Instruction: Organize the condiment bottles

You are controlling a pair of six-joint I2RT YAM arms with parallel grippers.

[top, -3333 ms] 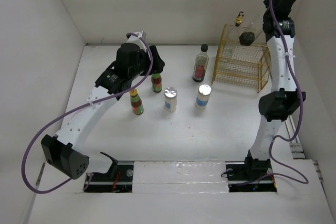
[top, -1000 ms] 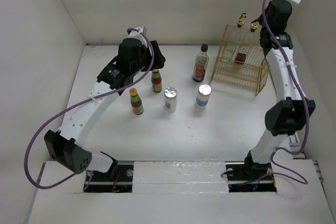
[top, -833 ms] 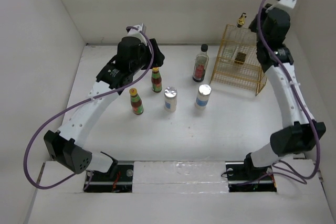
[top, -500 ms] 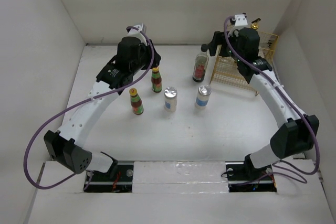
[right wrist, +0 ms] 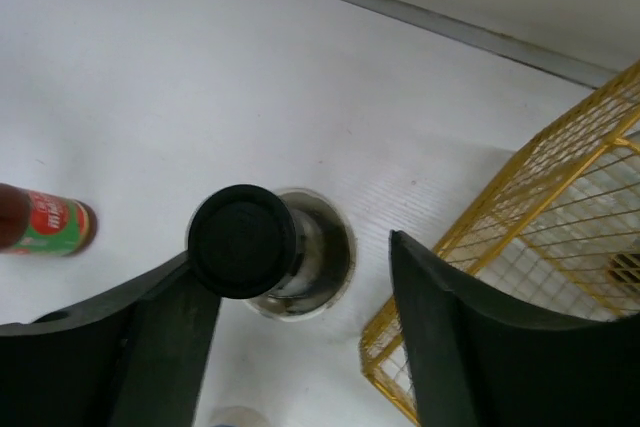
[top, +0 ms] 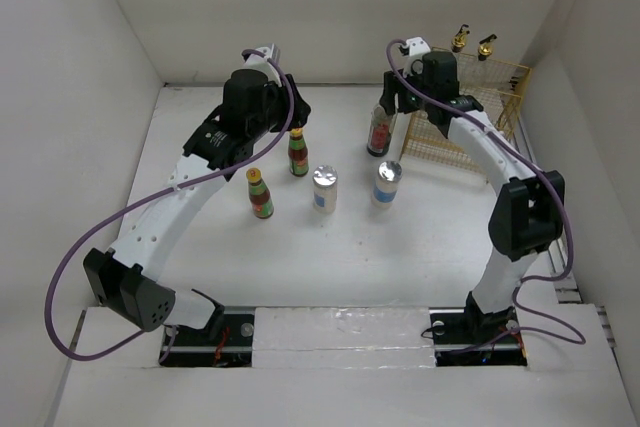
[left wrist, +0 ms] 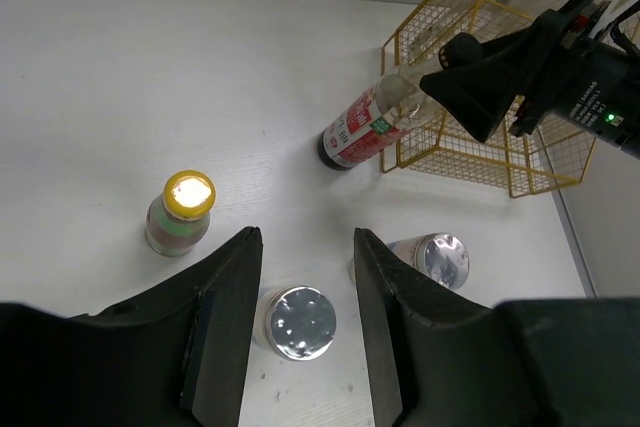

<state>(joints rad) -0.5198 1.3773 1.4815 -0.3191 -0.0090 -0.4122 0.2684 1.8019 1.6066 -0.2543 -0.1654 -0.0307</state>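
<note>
Right tool (right wrist: 295,257) spread around round black-capped clear bottle (right wrist: 241,240) | left tool (left wrist: 305,247) slightly parted, empty

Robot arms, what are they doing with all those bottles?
They're tidying sauce bottles. The right hand is open around a tall bottle beside the yellow rack, not gripping it yet. The left hand hovers empty above a shaker, with a small red bottle nearby.
</note>
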